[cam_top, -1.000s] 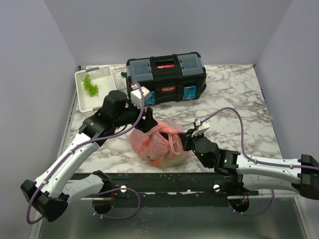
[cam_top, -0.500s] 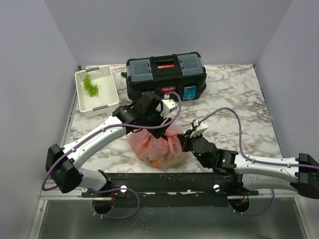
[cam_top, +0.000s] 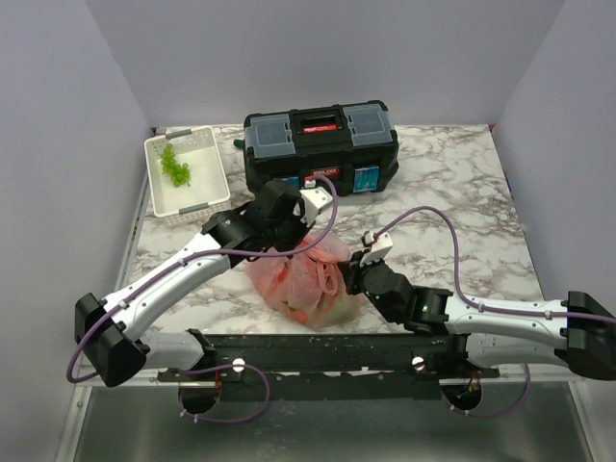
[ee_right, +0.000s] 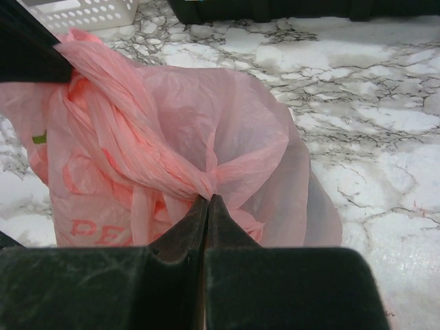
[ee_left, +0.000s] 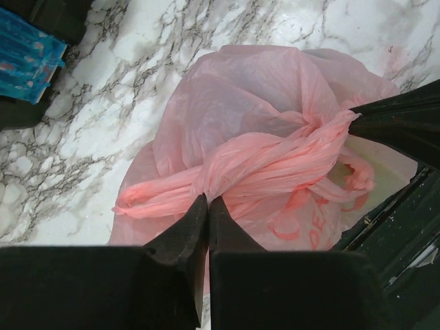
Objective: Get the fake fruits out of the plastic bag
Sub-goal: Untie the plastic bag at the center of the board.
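The pink plastic bag [cam_top: 300, 277] sits bunched on the marble top near the front edge. Its handles are twisted into a rope [ee_left: 275, 161]. My left gripper [ee_left: 207, 199] is shut on that rope at the bag's top middle [cam_top: 296, 243]. My right gripper [ee_right: 208, 198] is shut on a gathered fold of the plastic bag [ee_right: 234, 117] at its right side [cam_top: 354, 279]. The fake fruits are inside the bag. Only faint orange and green patches [cam_top: 318, 310] show through the plastic.
A black toolbox [cam_top: 320, 149] stands behind the bag. A white slotted basket [cam_top: 197, 197] at the back left holds a light green grape bunch [cam_top: 174, 166]. The table's front rail [cam_top: 318, 348] runs just below the bag.
My left arm swung in from the left over the bag, and its open gripper closed on the twisted handles. The right gripper stayed shut on the bag, shifting slightly.
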Robot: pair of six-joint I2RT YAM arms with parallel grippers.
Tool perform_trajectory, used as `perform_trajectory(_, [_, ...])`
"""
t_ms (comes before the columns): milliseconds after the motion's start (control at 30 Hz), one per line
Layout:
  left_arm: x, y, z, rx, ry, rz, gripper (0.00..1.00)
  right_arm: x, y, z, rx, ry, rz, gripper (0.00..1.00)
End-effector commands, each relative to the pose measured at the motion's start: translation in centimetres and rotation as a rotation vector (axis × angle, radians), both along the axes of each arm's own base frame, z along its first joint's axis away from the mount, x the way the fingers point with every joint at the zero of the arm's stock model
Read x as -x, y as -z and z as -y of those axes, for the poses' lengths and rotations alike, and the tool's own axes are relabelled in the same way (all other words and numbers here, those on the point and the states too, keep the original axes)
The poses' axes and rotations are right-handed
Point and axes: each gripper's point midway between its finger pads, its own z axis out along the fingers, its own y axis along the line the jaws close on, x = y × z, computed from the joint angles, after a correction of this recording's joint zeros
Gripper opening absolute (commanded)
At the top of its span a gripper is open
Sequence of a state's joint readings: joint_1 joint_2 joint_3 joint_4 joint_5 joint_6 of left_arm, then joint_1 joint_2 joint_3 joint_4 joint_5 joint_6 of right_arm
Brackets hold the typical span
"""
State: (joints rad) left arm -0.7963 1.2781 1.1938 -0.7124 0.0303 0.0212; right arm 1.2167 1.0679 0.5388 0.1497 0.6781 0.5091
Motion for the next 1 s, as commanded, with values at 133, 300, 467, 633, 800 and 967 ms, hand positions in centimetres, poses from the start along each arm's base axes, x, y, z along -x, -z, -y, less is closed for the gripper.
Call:
perform_trajectory(133, [0.2, -4.5, -2.0, 0.081, -0.068, 0.141, 0.0, 0.2, 0.3, -0.3, -0.003, -0.001, -0.029, 0.01])
perform_trajectory(300, [-0.2, -3.8, -5.0, 0.077, -0.233, 0.196, 0.0, -0.1, 0.7, -0.1, 0.033, 0.025, -0.034, 0.01])
perform_trajectory(467, [-0.9, -3.8, -8.2, 0.126, -0.37, 0.354, 0.0, -0.5, 1.3, 1.5, 0.031, 0.115, -0.049, 0.01])
perform_trajectory(633, [-0.5, -4.9, -7.2, 0.226, -0.305, 0.405, 0.0, -0.2, 1.7, 1.5, 0.026, 0.108, -0.072, 0.03])
perform_trajectory(800, [0.1, -4.3, -5.9, 0.23, -0.23, 0.356, 0.0, -0.2, 1.0, 0.7, 0.043, 0.075, -0.066, 0.18])
perform_trajectory(967, [0.6, -3.7, -4.8, 0.219, -0.181, 0.302, 0.0, -0.1, -0.7, -1.5, 0.12, -0.035, -0.044, 0.38])
